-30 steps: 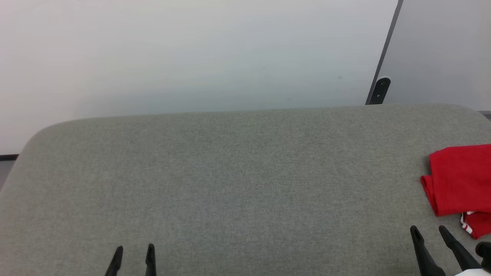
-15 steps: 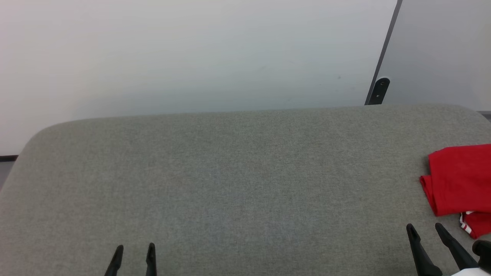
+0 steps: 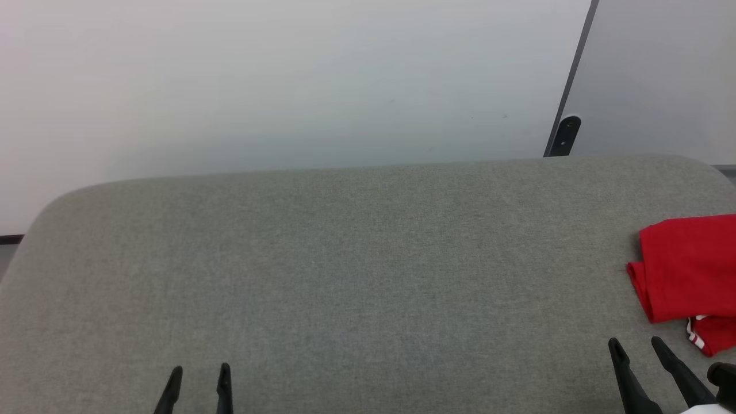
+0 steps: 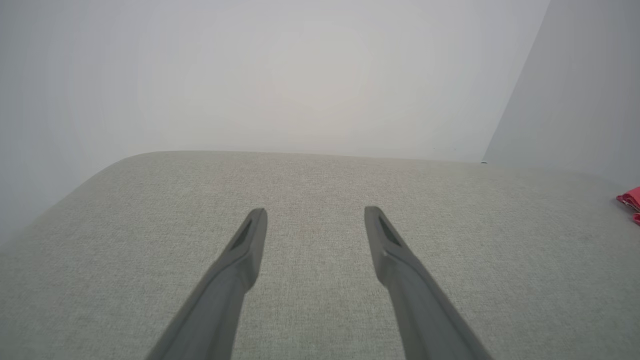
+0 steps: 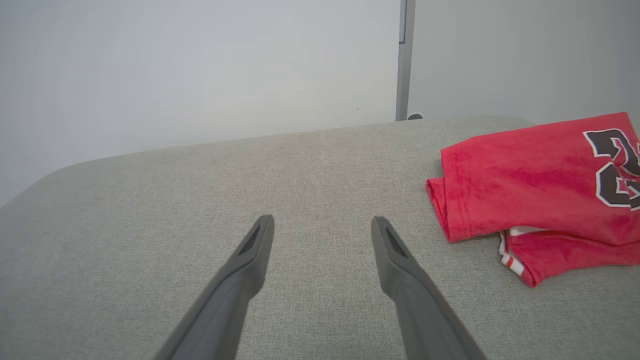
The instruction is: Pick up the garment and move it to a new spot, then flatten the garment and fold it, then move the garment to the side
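The garment [image 3: 687,270], a bright red folded T-shirt with red-and-white trim, lies at the right edge of the grey padded surface [image 3: 356,264]. In the right wrist view the garment [image 5: 530,180] shows black white-outlined lettering and sits to the right of my fingers, apart from them. My right gripper [image 3: 635,344] stands open just below and left of it, holding nothing; the same open right gripper [image 5: 322,220] hovers over bare fabric. My left gripper [image 3: 200,371] is open at the lower left, far from the shirt. A sliver of the garment [image 4: 631,200] shows at the left wrist view's right edge beyond the left gripper [image 4: 315,212].
A pale wall [image 3: 287,86] rises behind the surface's rounded far edge. A dark post with a black bracket [image 3: 565,135] stands at the back right. The surface's left corner [image 3: 52,201] curves away.
The whole head picture has shifted a little, so the camera moved. Both grippers stay open and the garment lies as before.
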Controlling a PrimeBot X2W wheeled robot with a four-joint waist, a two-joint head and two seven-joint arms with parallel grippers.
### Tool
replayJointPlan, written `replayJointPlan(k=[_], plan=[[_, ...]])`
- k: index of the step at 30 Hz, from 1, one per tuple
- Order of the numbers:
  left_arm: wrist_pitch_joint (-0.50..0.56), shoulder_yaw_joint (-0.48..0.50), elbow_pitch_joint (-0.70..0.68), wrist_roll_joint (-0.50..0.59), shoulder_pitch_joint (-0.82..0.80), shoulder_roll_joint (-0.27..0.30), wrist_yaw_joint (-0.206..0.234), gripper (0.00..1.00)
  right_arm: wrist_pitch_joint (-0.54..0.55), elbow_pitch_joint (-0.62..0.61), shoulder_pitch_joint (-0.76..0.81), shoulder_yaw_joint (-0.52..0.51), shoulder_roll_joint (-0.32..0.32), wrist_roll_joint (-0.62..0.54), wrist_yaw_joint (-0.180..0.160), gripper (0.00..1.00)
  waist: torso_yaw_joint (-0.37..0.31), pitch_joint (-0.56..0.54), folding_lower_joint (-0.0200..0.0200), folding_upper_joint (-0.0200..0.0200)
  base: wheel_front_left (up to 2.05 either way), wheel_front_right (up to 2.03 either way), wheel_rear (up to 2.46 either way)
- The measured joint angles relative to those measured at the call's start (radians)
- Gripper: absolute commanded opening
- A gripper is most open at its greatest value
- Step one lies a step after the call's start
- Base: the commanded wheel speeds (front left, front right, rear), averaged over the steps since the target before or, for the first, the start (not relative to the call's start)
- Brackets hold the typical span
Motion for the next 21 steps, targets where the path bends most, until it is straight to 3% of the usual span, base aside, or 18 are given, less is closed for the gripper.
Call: replayJointPlan(k=[5,6,11,21], plan=[[0.000,-0.001,-0.001,-0.002,0.000,0.002,0.002,1.00,0.000,0.000,0.000,0.000,0.001,0.003,0.000,1.00,0.002,0.004,0.0000,0.0000,0.00,0.00,0.00],[0.000,-0.002,0.002,-0.004,0.000,0.002,0.001,0.00,0.000,0.003,0.000,0.001,0.003,0.003,0.000,0.00,0.002,0.004,0.0001,0.0000,0.00,0.00,0.00],[0.006,-0.009,0.049,-0.008,0.000,-0.016,0.000,0.00,0.001,0.055,0.008,0.007,0.019,0.009,0.000,0.00,0.002,0.005,0.0001,0.0000,0.00,0.00,0.00],[0.044,0.003,0.082,-0.191,-0.028,-0.024,-0.019,0.00,0.000,0.100,-0.011,0.000,0.031,0.165,0.000,0.00,0.002,0.008,0.0001,0.0000,0.00,0.00,0.00]])
